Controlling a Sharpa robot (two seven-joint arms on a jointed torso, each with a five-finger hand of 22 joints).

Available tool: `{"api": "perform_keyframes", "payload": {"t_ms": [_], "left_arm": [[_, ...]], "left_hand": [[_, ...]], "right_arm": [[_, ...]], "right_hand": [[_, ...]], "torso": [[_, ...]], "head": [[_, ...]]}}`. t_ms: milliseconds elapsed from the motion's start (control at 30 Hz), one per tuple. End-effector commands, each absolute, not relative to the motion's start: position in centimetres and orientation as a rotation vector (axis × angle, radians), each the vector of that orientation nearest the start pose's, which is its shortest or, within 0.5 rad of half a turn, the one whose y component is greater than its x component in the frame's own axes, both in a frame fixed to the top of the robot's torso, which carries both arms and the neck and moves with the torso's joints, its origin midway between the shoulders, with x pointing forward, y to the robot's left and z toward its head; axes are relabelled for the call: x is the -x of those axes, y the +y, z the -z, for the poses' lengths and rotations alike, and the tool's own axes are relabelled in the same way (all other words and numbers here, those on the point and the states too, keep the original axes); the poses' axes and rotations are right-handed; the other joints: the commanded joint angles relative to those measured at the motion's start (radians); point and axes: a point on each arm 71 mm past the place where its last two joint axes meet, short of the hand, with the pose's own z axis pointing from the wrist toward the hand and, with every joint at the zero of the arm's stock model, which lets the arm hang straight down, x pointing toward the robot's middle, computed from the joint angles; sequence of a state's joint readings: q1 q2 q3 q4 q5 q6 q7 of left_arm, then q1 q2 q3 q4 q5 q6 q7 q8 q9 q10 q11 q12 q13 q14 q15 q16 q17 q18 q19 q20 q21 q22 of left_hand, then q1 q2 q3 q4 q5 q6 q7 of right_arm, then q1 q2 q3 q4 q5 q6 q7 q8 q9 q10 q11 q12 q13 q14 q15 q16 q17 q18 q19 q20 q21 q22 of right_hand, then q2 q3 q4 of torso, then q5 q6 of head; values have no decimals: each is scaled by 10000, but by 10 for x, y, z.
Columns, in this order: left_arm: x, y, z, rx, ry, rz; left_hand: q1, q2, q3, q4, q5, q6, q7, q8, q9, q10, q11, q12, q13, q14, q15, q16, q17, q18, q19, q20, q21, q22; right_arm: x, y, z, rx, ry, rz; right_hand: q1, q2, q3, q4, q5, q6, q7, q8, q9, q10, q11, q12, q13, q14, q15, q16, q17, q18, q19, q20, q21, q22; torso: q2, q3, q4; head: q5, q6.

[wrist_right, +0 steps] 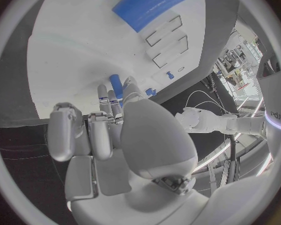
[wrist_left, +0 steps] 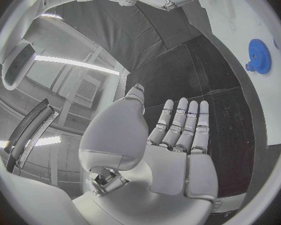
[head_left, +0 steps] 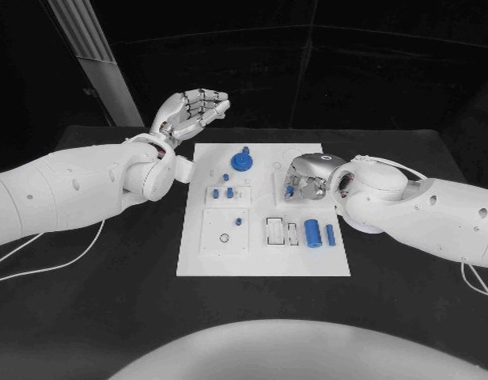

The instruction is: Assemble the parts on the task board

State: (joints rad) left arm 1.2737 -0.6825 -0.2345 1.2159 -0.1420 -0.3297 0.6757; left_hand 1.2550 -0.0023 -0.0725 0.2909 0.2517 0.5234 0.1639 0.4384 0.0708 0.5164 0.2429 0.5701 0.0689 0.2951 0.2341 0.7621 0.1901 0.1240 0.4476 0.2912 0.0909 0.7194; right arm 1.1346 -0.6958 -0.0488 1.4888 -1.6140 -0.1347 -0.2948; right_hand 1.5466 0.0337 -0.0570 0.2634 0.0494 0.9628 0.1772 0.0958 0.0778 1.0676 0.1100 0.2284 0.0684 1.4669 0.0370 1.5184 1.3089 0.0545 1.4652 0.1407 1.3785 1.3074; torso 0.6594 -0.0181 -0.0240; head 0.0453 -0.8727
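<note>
1. Beyond the far left corner of the flat white rectangular task board (head_left: 264, 237), the left hand (head_left: 190, 111) is raised, fingers straight and loosely apart, nothing held.
2. On the board's far middle, a blue toothed gear (head_left: 241, 161) is seated.
3. Over the board's right side, the right hand (head_left: 308, 179) is lowered, a small blue cylindrical part (wrist_right: 117, 85) pinched at its fingertips.
4. Nearer on that side, two blue cylinders (head_left: 320, 234) are laid.
</note>
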Motion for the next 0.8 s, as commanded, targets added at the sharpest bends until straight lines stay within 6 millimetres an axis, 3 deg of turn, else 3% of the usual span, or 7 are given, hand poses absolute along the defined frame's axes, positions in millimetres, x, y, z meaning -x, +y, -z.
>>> {"api": "perform_keyframes", "payload": {"t_ms": [33,267,533,800], "left_arm": [[-525,219,187,5933,11487,15431],[-525,219,187,5938,11500,15443],[-525,220,187,5944,11495,15423],[-525,222,187,5955,11485,15385]], "left_hand": [[15,108,-64,16,69,-74,1160,67,-17,-97,-5,61,-9,-63,32,56,-9,-164,31,-5,-36,-9],[21,119,-69,16,71,-77,1160,72,-17,-102,-5,70,-10,-62,33,66,-19,-164,29,-5,-39,-12],[22,120,-70,16,70,-78,1160,73,-17,-103,-5,72,-10,-62,33,68,-21,-164,29,-5,-39,-13],[26,123,-73,15,71,-79,1161,76,-17,-105,-5,76,-10,-61,33,72,-25,-164,29,-5,-41,-15]], "right_arm": [[-474,-140,232,3154,18750,-4684],[-473,-138,235,3160,18870,-4623],[-471,-136,233,3213,18641,-4792],[-470,-136,231,3185,18314,-4927]], "right_hand": [[130,-9,53,0,-28,56,5,35,-14,88,-3,-39,-25,748,-73,42,1114,-70,262,-59,53,1650],[275,54,85,12,-28,85,-18,13,-34,168,-24,-109,-54,751,-90,49,1126,-71,260,-82,49,1648],[892,466,439,-68,-27,700,-234,276,54,650,-211,-142,-64,803,-214,135,1374,-115,341,-168,236,1748],[1108,557,512,115,-27,1045,-370,380,76,921,-310,-363,-84,822,-308,168,1465,-126,359,-269,273,1771]], "torso": [[1,-4,-5],[6,-2,-11],[3,0,0],[3,-2,-3]], "head": [[-14,1],[15,1],[16,1],[37,1]]}}
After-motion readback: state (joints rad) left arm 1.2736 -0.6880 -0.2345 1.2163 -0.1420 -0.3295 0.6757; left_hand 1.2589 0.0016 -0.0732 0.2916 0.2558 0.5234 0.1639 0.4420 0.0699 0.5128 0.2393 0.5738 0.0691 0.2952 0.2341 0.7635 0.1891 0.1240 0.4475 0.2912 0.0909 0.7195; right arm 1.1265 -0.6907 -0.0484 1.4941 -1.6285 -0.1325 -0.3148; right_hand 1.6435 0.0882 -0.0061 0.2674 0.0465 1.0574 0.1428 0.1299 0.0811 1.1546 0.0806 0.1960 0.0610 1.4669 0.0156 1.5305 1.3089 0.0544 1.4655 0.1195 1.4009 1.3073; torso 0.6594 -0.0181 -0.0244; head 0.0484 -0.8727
